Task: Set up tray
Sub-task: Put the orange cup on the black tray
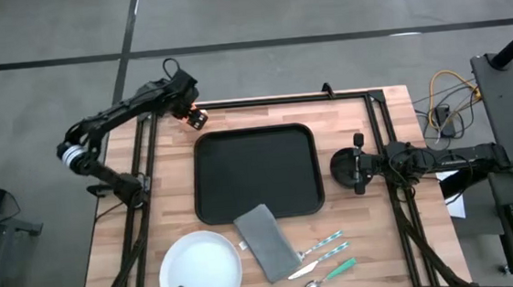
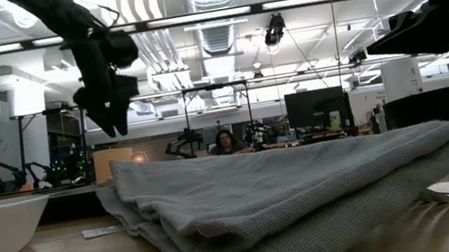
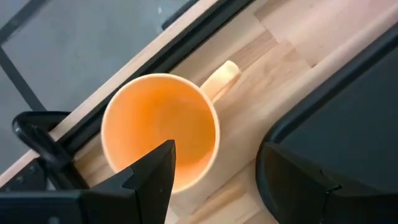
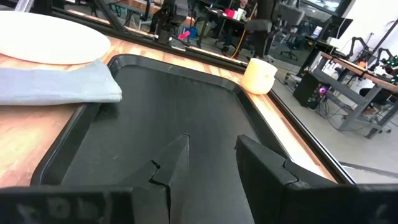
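Note:
The black tray (image 1: 257,173) lies mid-table. A cream cup with an orange inside (image 3: 158,127) stands on the wood by the tray's far left corner, and it also shows in the right wrist view (image 4: 259,74). My left gripper (image 3: 217,155) hovers open above the cup (image 1: 197,119), one finger over the cup's mouth and the other over the tray's corner. My right gripper (image 4: 211,155) is open and points level across the tray's right rim (image 1: 334,167). The grey napkin (image 1: 266,244) lies near the front with its far corner on the tray's near rim.
A white plate (image 1: 200,269) sits at the near left beside the napkin. Cutlery with teal handles and a spoon (image 1: 325,257) lie at the near right. Black frame rails (image 1: 262,100) run along the table's far and side edges. The tray's floor (image 4: 168,106) is bare.

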